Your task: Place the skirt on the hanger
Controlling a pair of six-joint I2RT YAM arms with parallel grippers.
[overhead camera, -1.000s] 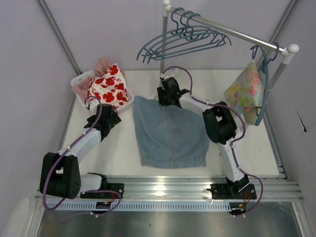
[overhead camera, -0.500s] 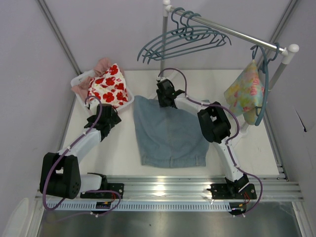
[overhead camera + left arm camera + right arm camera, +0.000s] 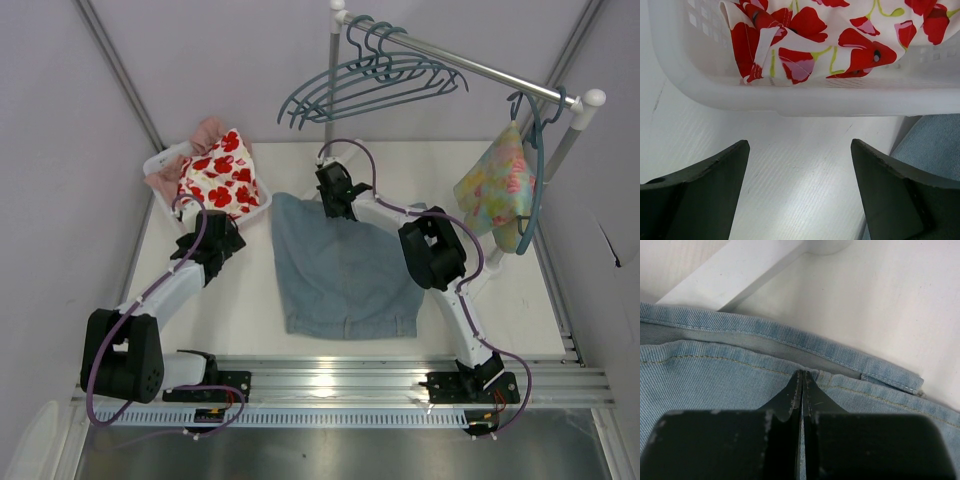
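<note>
**One pinch at the skirt's far edge, hangers untouched**

The middle of the white table (image 3: pixel 250 300) is taken up by the skirt (image 3: pixel 340 270). It lies flat between the two arms, apart from the rail (image 3: pixel 470 62) that crosses above the far right corner. A basket (image 3: pixel 160 165) stands at the far left, just beside the skirt's corner, with a red-flowered cloth (image 3: pixel 222 172) in it. Several teal hangers (image 3: pixel 370 85) hang bunched on the rail. One more at the right end carries a pastel garment (image 3: pixel 497 190).

The right gripper (image 3: pixel 335 200) sits on the skirt's far edge with its jaws pressed together. In the wrist view a small pucker of denim shows at the tips, on the stitched seam, so it looks nipped. How much cloth is caught cannot be told. The left gripper (image 3: pixel 799 150) rests low over bare table in front of the basket, jaws spread wide and holding nothing, with the skirt's corner just to one side.

The denim looks soft but fairly heavy for cloth, so it should sag and fold under its own weight and is unlikely to slip. The double-stitched edge is probably the best place to grip, since it is thicker and firmer. A single pinch would likely let the skirt droop to one side. A second hold further along the same edge, well apart from the first, should keep it spread enough to meet a hanger.
</note>
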